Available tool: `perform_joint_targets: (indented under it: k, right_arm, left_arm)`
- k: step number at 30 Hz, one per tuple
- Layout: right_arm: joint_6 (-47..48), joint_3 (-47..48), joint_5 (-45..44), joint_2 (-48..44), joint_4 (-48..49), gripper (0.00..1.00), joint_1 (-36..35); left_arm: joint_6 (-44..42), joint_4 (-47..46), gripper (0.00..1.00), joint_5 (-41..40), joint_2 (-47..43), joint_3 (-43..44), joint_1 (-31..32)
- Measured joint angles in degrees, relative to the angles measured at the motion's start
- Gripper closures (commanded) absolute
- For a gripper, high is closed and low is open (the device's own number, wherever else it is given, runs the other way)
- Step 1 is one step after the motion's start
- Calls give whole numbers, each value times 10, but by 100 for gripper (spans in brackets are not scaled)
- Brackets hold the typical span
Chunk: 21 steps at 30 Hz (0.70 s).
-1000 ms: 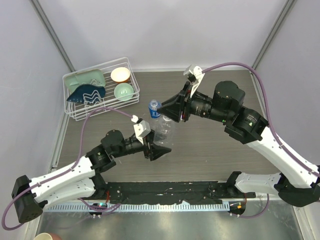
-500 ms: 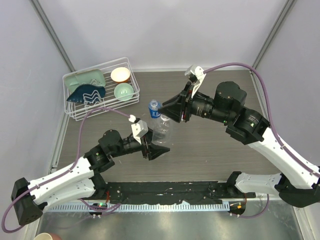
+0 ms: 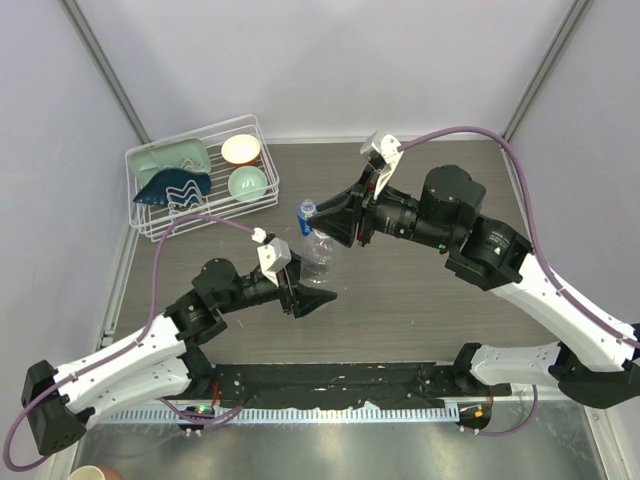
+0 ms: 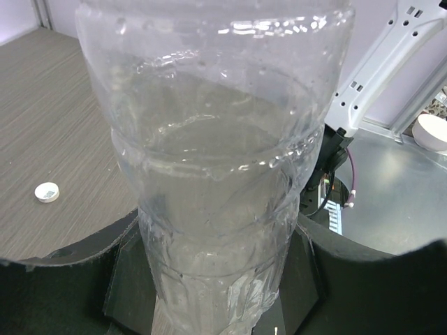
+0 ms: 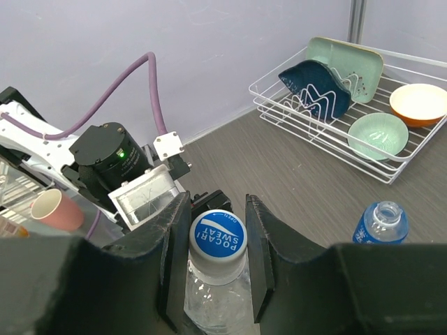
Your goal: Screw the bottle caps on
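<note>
Gripping plain bottle (image 3: 318,262) mid-table (image 3: 400,300), both arms.
Left gripper (image 4: 220,279) jaws clamp its body; right gripper (image 5: 216,223) jaws pinch its cap (image 5: 218,239). Labelled bottle (image 3: 308,214) uncapped, at 11 o'clock, just beside.

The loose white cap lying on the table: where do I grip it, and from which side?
Take the cap by its round side wall, coming straight down from above with the fingers astride it. It lies flat on the table, low and thin, so a sideways approach would find little to pinch. Being round, it suits any finger heading.
</note>
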State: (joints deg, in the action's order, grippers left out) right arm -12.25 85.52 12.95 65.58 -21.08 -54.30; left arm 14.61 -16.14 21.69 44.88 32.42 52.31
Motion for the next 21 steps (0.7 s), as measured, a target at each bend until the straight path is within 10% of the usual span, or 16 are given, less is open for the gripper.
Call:
perform_joint_targets:
  k: [21]
  right_arm:
    - [44, 12, -93, 24, -1, 90, -49]
  left_arm:
    - [2, 8, 100, -5, -2, 0, -18]
